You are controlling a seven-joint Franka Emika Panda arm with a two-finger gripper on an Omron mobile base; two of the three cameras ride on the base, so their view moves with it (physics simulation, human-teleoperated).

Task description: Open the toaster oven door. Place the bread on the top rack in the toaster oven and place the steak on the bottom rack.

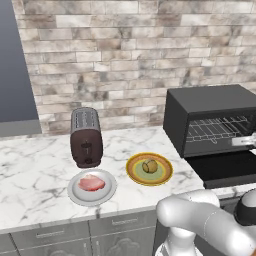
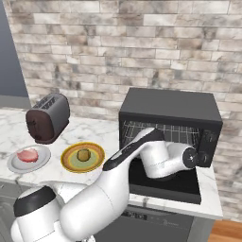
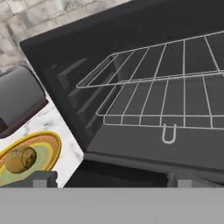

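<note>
With the door (image 1: 225, 169) already down and both racks bare, the spread, empty gripper (image 3: 109, 183) faces into the oven (image 2: 170, 124), while the bread (image 3: 20, 159) sits on its plate (image 3: 47, 144) off to the hand's left.

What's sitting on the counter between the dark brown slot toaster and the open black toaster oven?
In the left base view, the yellow-rimmed green plate holding the small tan-brown bread roll lies between the dark brown slot toaster and the black toaster oven.
</note>
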